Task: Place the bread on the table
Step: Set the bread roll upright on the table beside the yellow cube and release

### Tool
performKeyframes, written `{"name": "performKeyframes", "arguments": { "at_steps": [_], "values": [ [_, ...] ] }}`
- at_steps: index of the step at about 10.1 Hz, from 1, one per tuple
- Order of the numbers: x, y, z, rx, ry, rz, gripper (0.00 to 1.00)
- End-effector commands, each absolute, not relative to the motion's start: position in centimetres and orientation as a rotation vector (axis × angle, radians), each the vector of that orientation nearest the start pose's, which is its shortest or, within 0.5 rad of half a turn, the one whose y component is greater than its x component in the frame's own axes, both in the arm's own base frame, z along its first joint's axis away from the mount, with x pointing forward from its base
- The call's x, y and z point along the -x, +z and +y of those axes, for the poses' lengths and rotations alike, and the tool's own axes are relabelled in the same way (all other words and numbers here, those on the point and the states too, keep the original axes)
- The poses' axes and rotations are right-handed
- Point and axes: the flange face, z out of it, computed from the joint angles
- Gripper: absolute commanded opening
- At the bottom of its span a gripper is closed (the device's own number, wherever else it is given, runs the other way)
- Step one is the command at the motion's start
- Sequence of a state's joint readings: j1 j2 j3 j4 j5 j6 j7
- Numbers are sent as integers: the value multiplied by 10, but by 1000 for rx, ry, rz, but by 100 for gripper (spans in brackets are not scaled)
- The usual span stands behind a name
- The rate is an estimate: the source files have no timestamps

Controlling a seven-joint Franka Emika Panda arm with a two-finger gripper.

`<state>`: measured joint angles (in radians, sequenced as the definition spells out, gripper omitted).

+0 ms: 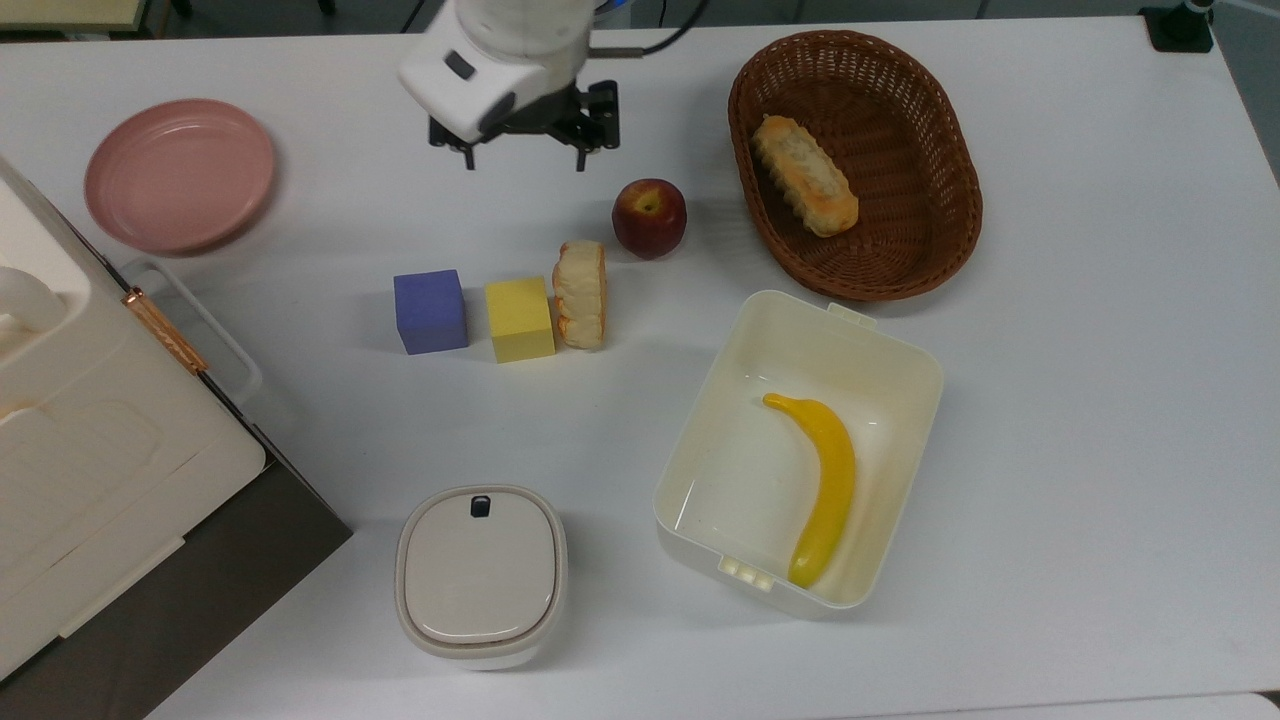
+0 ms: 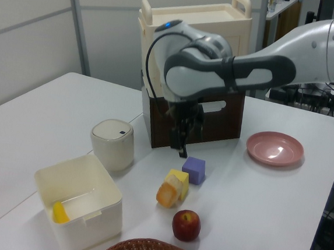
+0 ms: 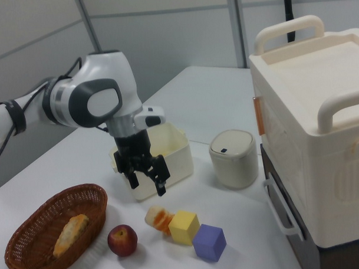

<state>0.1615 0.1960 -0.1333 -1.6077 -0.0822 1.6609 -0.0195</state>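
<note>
Bread (image 1: 581,294) lies on worktop (image 1: 1080,400) mid-area, touching yellow cube (image 1: 520,319), long axis toward far edge; hand (image 1: 524,145) spread wide, empty, raised above, offset toward far edge; placement looks done.

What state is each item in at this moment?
gripper: open, empty, raised above the table
bread: on the table, against the yellow cube
basket: holds a longer loaf
open box: holds a banana
round container: lid on
pink plate: empty
</note>
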Motion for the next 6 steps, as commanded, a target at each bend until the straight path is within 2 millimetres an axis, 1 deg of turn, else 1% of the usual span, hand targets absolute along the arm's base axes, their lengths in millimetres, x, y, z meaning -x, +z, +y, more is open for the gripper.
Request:
{"name": "performKeyframes", "arguments": {
  "at_steps": [1,2,3,5,6],
  "values": [
    [-587,568,-14,3232,59,-9,100],
    [-574,593,-24,3219,-5,106,100],
    [-566,611,-29,3208,-65,218,100],
    [-562,619,-26,3169,-90,245,100],
    [-562,618,-27,3151,-86,259,100]
  ]
}}
